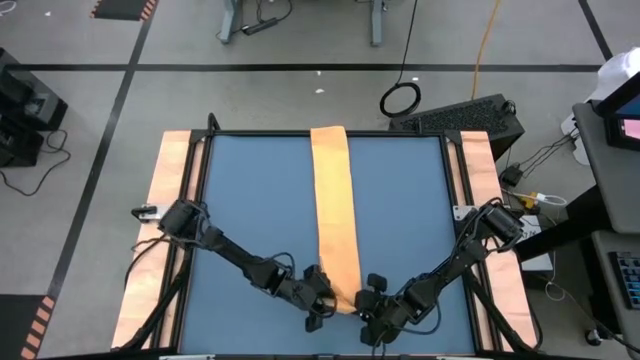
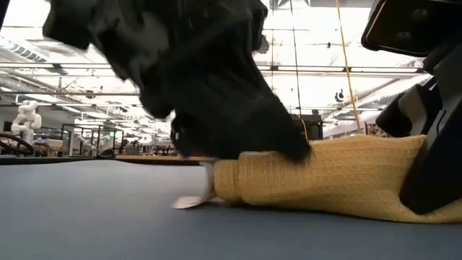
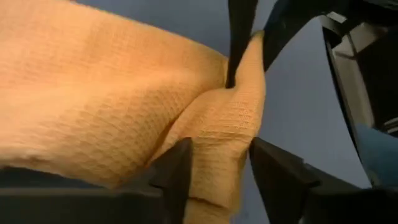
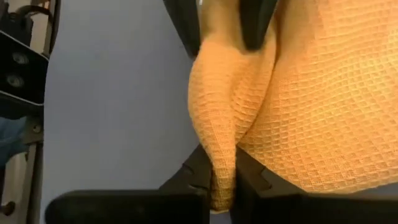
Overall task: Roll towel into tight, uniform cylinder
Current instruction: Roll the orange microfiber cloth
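Two grippers meet at the near end of one soft, light towel (image 1: 335, 215).
High view: it lies as a long strip down the blue desk (image 1: 250, 200). Low view: its end looks bunched, perhaps a first turn; a hall lies beyond. Left wrist: left gripper (image 3: 219, 163) fingers straddle a fold loosely. Right wrist: right gripper (image 4: 222, 180) fingers pinch a ridge; take the end corners.
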